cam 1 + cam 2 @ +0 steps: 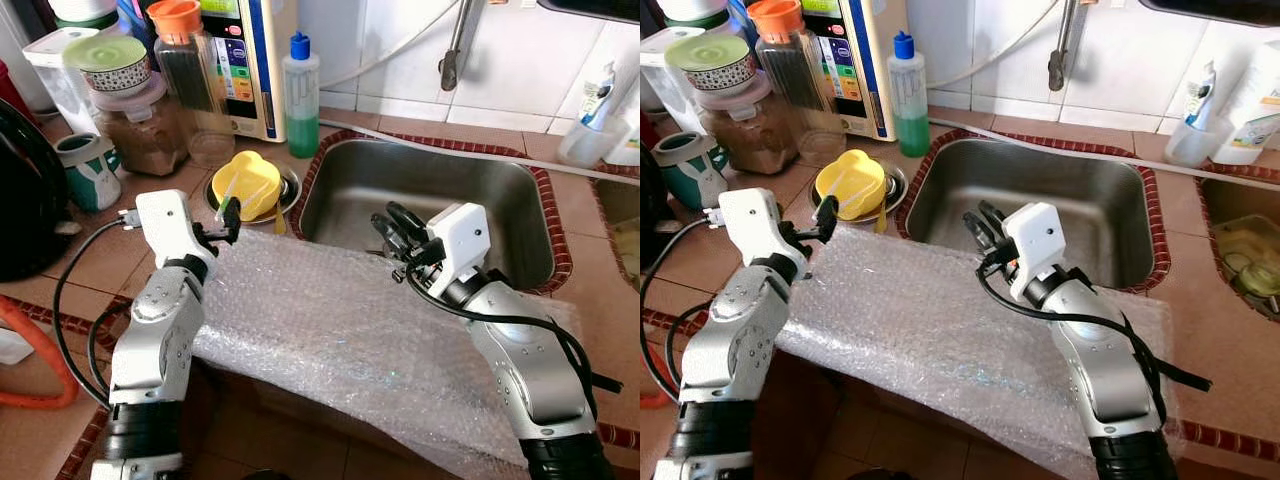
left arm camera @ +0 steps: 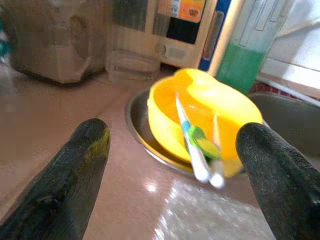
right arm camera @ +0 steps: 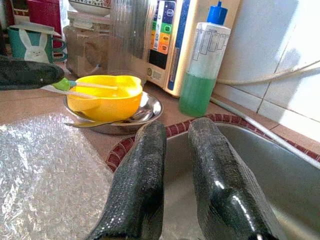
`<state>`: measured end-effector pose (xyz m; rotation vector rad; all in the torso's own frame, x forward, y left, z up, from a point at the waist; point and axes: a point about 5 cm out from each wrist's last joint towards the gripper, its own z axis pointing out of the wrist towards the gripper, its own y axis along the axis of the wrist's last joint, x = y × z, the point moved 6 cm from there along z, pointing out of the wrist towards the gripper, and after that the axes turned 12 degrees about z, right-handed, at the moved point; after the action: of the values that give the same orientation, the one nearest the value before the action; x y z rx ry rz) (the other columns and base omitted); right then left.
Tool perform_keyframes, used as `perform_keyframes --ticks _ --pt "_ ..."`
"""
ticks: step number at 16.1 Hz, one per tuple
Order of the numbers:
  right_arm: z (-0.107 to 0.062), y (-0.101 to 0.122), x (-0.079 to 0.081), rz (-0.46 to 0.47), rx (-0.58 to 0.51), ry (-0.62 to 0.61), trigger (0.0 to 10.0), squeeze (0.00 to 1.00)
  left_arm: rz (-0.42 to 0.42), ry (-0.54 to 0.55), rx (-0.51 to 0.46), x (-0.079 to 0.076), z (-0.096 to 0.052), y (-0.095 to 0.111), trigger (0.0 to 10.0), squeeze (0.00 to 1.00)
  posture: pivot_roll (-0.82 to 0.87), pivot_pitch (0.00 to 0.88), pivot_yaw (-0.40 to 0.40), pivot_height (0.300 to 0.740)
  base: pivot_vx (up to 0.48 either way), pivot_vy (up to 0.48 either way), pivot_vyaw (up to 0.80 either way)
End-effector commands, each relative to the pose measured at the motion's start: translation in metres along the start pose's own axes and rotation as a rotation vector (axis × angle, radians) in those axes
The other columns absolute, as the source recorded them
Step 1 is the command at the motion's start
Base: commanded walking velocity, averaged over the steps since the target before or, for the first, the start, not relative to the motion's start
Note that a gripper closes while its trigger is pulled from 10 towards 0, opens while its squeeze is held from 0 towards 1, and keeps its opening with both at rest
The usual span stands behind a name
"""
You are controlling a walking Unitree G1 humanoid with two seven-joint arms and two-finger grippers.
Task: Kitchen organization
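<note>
While left claw (image 1: 228, 218) hangs spread wide just before the yellow bowl (image 1: 247, 184), ease in and pinch the joined pair of chopsticks, not the rim. Its long axis runs from bowl centre out over the near rim, toward the claw. Right claw (image 1: 392, 232) nearly clenched, empty, at sink (image 1: 520, 190) edge.

- I stand in a home kitchen, at a terracotta tiled counter (image 1: 590, 240).
- A steel sink (image 1: 430, 195) is set into it, under a wall tap (image 1: 452, 55) and white tiles.
- Dish soap (image 1: 300, 95), food jars (image 1: 140, 120) and a bowl (image 1: 248, 183) crowd the counter.
</note>
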<state>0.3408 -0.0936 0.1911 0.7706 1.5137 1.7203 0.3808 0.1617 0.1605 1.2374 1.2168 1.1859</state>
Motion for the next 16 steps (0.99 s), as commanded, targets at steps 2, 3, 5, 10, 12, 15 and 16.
perform_keyframes --ticks 2,3,5,10,12,15,16 --pt "0.001 0.004 0.005 -0.014 -0.002 0.023 10.0 0.0 -0.005 -0.011 0.026 -0.002 -0.001 -0.001 9.2 0.0 -0.03 0.064 0.047 0.74 0.0 0.0 0.0" --pt "0.001 0.004 0.005 -0.014 -0.001 0.025 10.0 0.0 -0.006 -0.016 0.033 -0.003 0.0 -0.002 8.5 0.0 -0.03 0.064 0.047 0.74 0.0 0.0 0.0" --pt "0.002 0.005 0.004 -0.018 -0.003 0.022 10.0 0.0 -0.036 -0.023 0.031 -0.002 0.004 0.001 2.6 0.0 -0.04 0.063 0.05 0.74 0.0 0.0 0.0" --pt "0.001 0.005 0.003 -0.021 -0.006 0.014 10.0 0.0 -0.052 -0.037 0.028 0.0 0.007 0.003 0.0 0.0 -0.05 0.062 0.057 0.74 0.0 0.0 0.0" --pt "0.001 0.006 0.003 -0.02 -0.008 0.011 10.0 0.0 -0.067 -0.037 0.027 -0.001 0.008 0.004 0.0 0.0 -0.05 0.062 0.056 0.74 0.0 0.0 0.0" --pt "0.001 0.006 0.003 -0.021 -0.01 0.01 10.0 0.0 -0.136 -0.03 0.053 -0.002 0.01 -0.002 0.0 0.0 -0.05 0.062 0.057 0.74 0.0 0.0 0.0" --pt "0.002 0.006 0.003 -0.021 -0.011 0.01 10.0 0.0 -0.155 -0.026 0.061 -0.001 0.01 -0.003 0.0 0.0 -0.05 0.062 0.056 0.74 0.0 0.0 0.0"
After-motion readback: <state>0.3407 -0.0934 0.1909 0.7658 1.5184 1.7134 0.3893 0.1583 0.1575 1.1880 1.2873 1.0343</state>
